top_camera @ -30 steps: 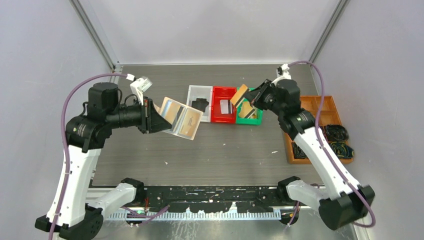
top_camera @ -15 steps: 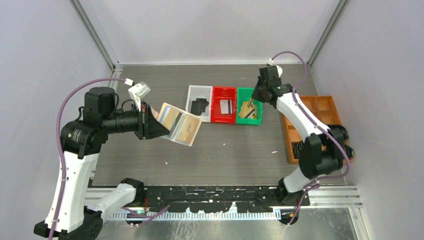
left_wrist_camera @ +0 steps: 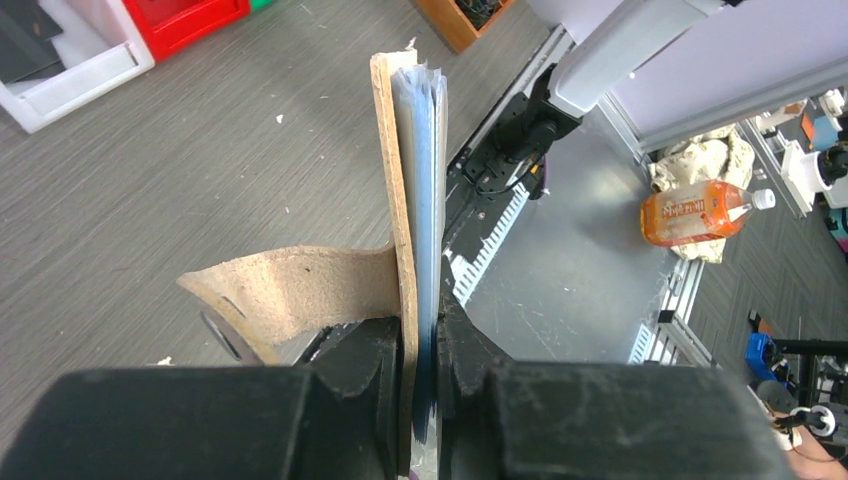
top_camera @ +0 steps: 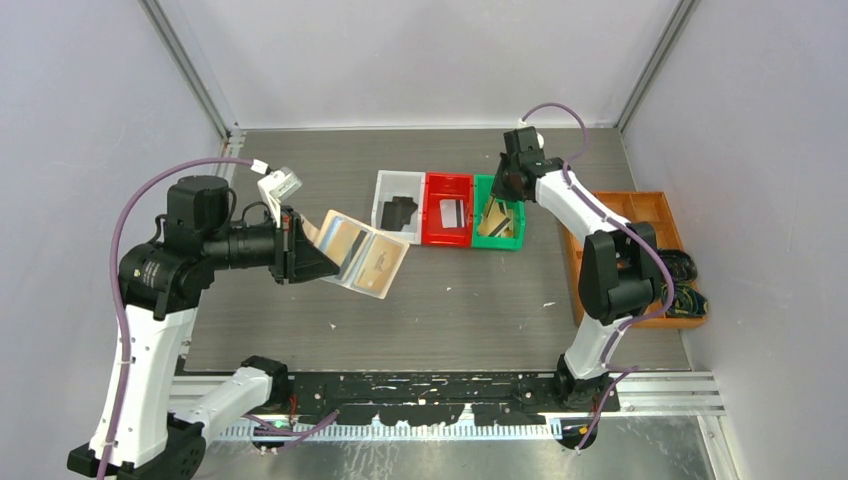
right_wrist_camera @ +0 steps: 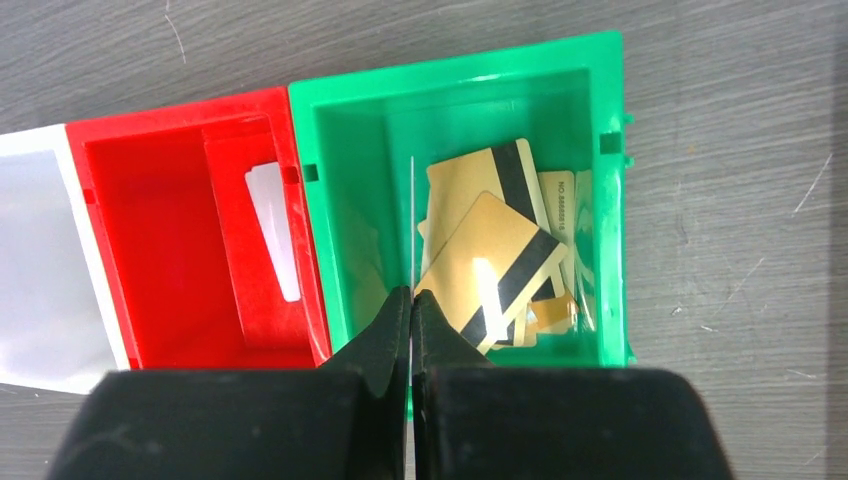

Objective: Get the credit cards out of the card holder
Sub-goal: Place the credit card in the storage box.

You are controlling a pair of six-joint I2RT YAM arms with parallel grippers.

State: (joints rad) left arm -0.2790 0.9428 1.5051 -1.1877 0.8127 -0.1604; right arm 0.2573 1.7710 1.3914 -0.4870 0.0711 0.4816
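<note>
Left pincer [top_camera: 303, 252] [left_wrist_camera: 420, 345] is clamped on the card holder [top_camera: 365, 255] [left_wrist_camera: 398, 180]. I hold it up off the worktop [top_camera: 450, 300], left of the bins. From the top it hangs open, with the clear sleeves [left_wrist_camera: 428, 140] facing up and gold-coloured cards showing inside them. In the left wrist view the holder is edge-on between my fingers, tan cover on the left and sleeves on the right. Its snap tab [left_wrist_camera: 290, 290] curls off to the left.

Right pincer [top_camera: 508, 188] [right_wrist_camera: 411, 305] is closed, with the tips together over the green bin [top_camera: 480, 205] [right_wrist_camera: 460, 70]. A thin pale line runs up from the tips. I cannot tell whether that is a card seen edge-on.

Several gold cards [right_wrist_camera: 490, 265] with dark stripes lie stacked in the green bin. The red bin [top_camera: 447, 181] [right_wrist_camera: 180, 115] touches the green one on its left and holds a white-grey card [top_camera: 451, 213] [right_wrist_camera: 272, 230]. The white bin [top_camera: 385, 190] [right_wrist_camera: 30, 260] comes next on the left, with a black card [top_camera: 400, 210] inside. The orange tray [top_camera: 640, 205] sits at the right side of the worktop.
</note>
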